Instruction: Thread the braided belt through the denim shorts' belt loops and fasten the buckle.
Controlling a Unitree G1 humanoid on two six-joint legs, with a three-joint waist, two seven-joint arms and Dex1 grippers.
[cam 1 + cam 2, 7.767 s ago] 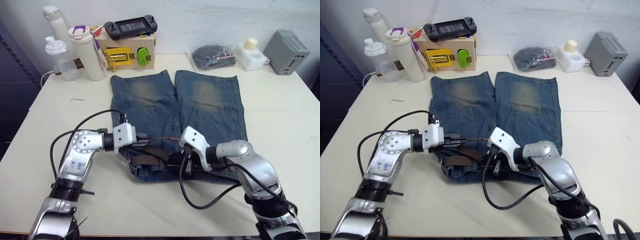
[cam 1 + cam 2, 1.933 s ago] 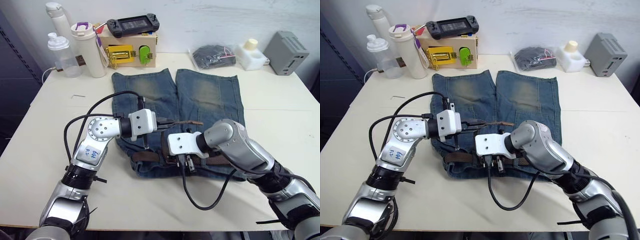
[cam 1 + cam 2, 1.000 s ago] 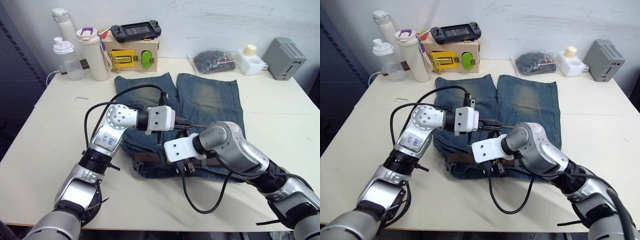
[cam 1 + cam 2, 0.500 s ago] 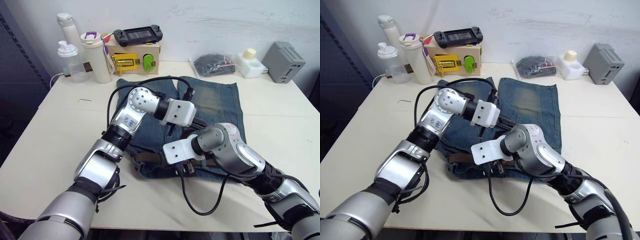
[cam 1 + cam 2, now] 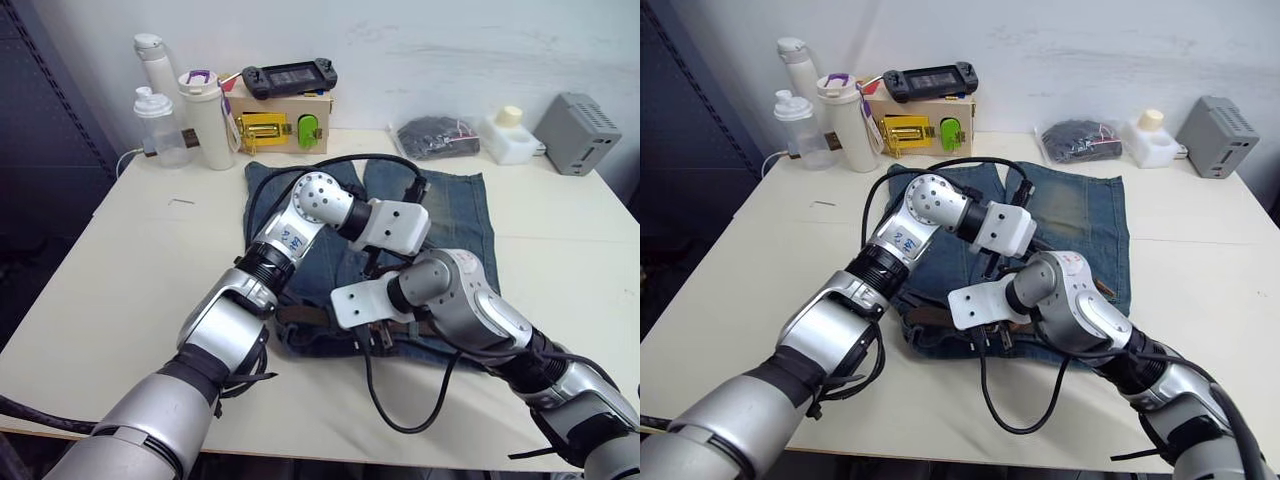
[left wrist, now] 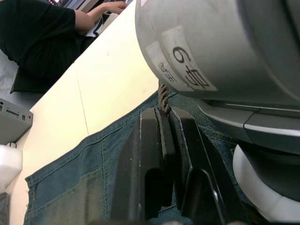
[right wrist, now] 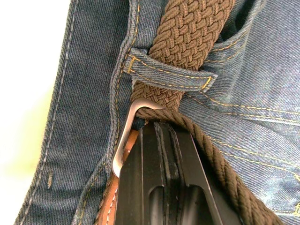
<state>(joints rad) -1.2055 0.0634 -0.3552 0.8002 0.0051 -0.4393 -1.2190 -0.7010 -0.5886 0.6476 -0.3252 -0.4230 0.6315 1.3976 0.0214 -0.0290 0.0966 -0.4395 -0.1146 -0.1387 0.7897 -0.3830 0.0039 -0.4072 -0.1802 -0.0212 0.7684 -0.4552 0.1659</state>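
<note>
Near edge: denim shorts [image 5: 455, 205] lie flat, waistband toward the robot, legs pointing far.

Right gripper [image 7: 159, 129], fingers pressed together, pins the silver buckle [image 7: 123, 140] at the waistband. The braided belt [image 7: 187, 33] passes under a belt loop [image 7: 168, 70] just beyond the buckle, then through the frame.

Just past it, over the shorts' middle, the left gripper [image 6: 165, 123] pinches the belt's free end (a stub of braid shows between the fingers).

Judgement: draw the tail level along the waistband, not upward. Keep the buckle pinned so the shorts don't bunch.

Far edge: wooden box [image 5: 283, 117], bottles [image 5: 190, 115].
</note>
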